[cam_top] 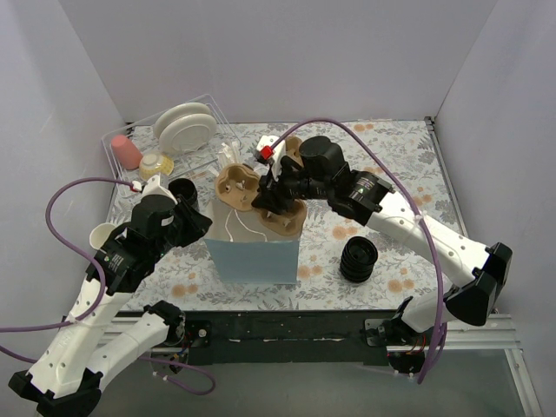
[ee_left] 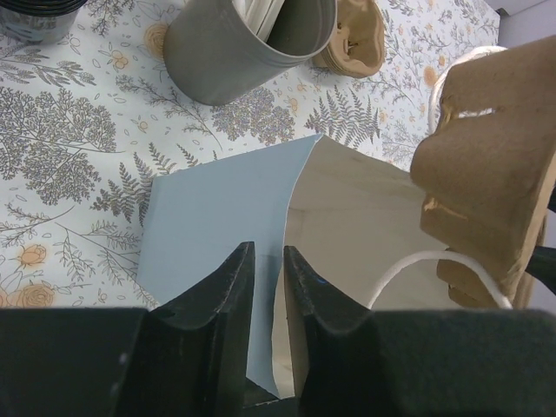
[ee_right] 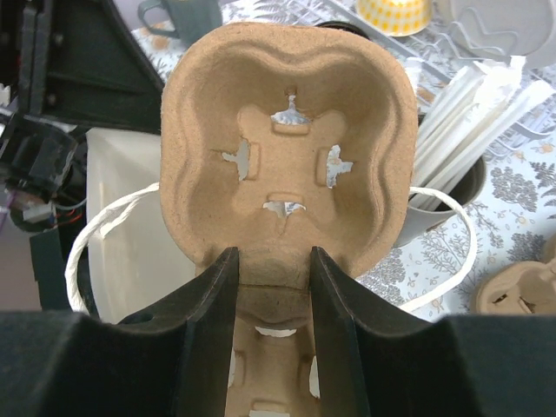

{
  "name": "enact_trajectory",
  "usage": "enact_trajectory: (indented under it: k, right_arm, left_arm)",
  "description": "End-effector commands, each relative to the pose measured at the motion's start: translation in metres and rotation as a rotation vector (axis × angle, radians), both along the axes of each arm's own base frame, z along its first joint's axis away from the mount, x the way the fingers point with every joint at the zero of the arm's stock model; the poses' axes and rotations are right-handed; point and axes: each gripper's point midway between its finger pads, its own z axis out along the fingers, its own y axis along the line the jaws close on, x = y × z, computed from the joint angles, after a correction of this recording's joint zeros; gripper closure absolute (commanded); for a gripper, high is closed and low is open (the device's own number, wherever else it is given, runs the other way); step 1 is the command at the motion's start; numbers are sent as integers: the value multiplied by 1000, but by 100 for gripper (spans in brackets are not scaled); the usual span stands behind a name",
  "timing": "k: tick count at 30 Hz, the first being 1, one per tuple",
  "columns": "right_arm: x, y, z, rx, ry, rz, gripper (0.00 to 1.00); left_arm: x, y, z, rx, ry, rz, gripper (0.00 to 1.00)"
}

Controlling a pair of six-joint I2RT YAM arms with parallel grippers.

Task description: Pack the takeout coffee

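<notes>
- The cup carrier (ee_right: 282,148) is pinched by the right hand (ee_right: 271,254) at the ridge between its two wells. It is hung on edge right over the mouth of the blue bag (cam_top: 252,256).
- The left hand (ee_left: 268,252) is set astride the bag's wall at about 9 o'clock, with its fingers only narrowly apart. Whether the paper is actually being gripped can't be told.
- The takeout coffee (cam_top: 182,189) is judged to be the black cup on the tabletop (cam_top: 391,148), at roughly 10 o'clock from the bag and just behind the left arm. It's not in the bag yet, and tbh the lid can't be confirmed from above.
- The step in hand looks like getting the carrier seated first, so the job is reckoned to be at an early stage.
- To do it well, the carrier should be turned flat with its wells up before it's lowered, and the bag's mouth should be kept spread.
- The white string handle (ee_right: 104,221) loops close by and is best kept out from under the carrier.
- Release is best held off until the bag's bottom is reached, otherwise the carrier could get wedged crooked.
- The lid stack (cam_top: 359,259) at 4 o'clock isn't to be mistaken for the cup.
</notes>
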Motion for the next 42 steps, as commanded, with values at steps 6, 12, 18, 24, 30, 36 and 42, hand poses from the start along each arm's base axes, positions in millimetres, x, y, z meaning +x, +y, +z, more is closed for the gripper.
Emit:
enact_trajectory:
  k: [6,12,18,24,30,36,42]
  right_arm:
    - [-26,3,-16,-90,21,118,75]
    - [-18,9,-4,-64,1,94,76]
    - [-13,16,-6,-79,6,97,76]
    - [-6,13,9,-34,-11,28,77]
    - [2,7,19,-8,-14,-48,77]
    - [6,9,25,15,-5,-72,77]
    - [0,11,12,-10,34,-47,77]
  left_arm:
    - [2,1,4,8,-14,3,79]
    - [3,3,2,15,-10,15,77]
    - [5,7,11,30,-20,27,62]
    - [0,2,46,15,-99,-41,50]
    - [-13,-17,102,-68,-256,-190,42]
    - [-24,-44,112,-166,-259,-329,39]
    - [-16,-42,91,-122,-233,-307,35]
